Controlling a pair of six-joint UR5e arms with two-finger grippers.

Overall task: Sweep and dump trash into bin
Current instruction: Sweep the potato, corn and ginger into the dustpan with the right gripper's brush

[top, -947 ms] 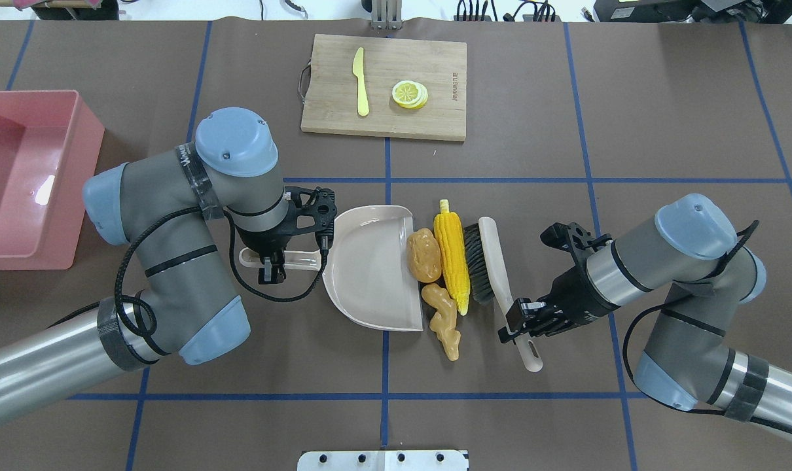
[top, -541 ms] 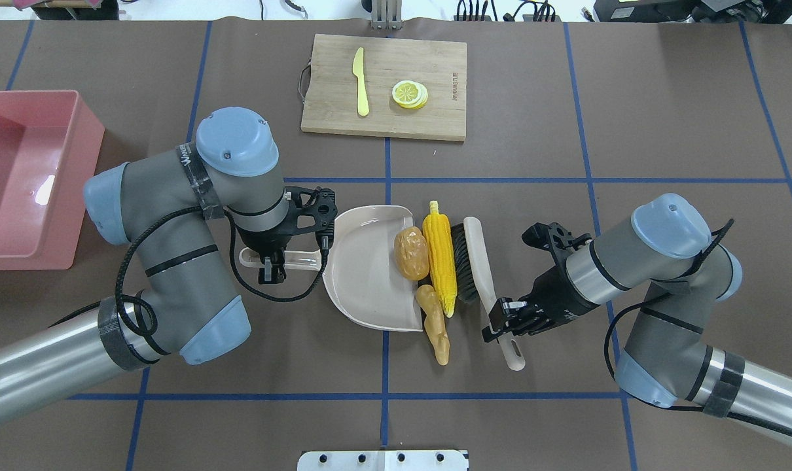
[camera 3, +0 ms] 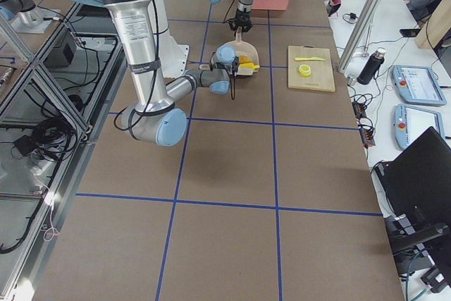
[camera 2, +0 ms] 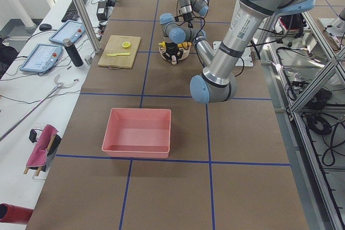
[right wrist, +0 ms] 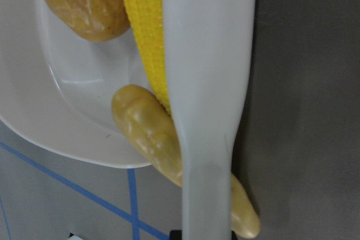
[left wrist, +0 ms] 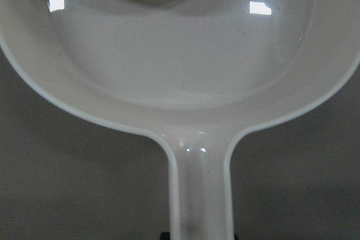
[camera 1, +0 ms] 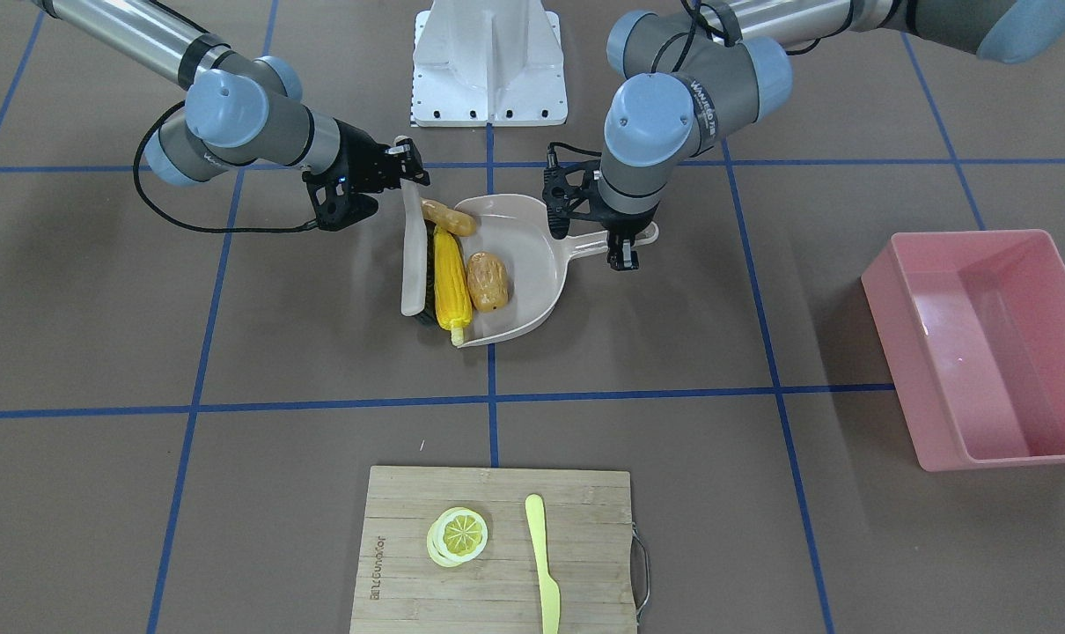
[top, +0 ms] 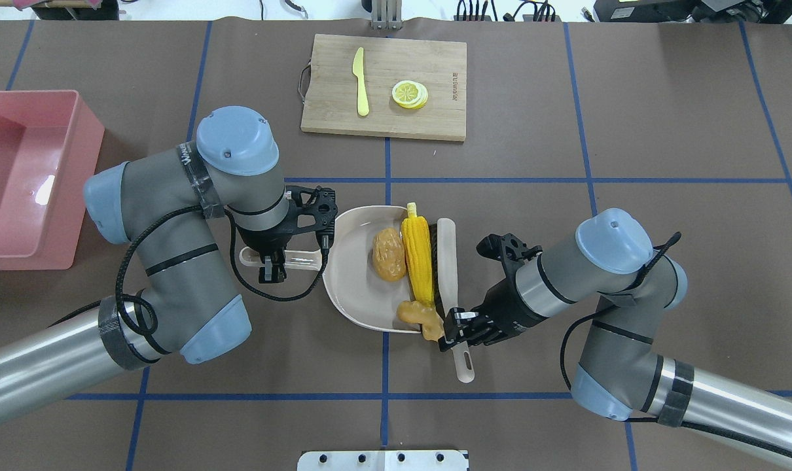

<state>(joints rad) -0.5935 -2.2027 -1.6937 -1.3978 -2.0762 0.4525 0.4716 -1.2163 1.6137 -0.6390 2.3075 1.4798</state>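
The pink bin (top: 16,196) sits well to the left of the left gripper (top: 271,271), which is clamped on the dustpan (top: 353,281) handle. The right gripper (top: 457,326) grips the brush (top: 447,252); corn (top: 417,258) lies against it, with potato (top: 388,255) beyond. The right wrist view shows ginger (right wrist: 157,144) apparently straddling the lip

There is one each of corn cob (top: 418,261), ginger root (top: 419,315), potato (top: 388,254) (three altogether), dustpan (top: 353,288), brush (top: 447,255), bin (top: 16,216).

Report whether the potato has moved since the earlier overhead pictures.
Yes. The potato slid left, from the lip of the dustpan onto its floor; the dustpan stayed put.
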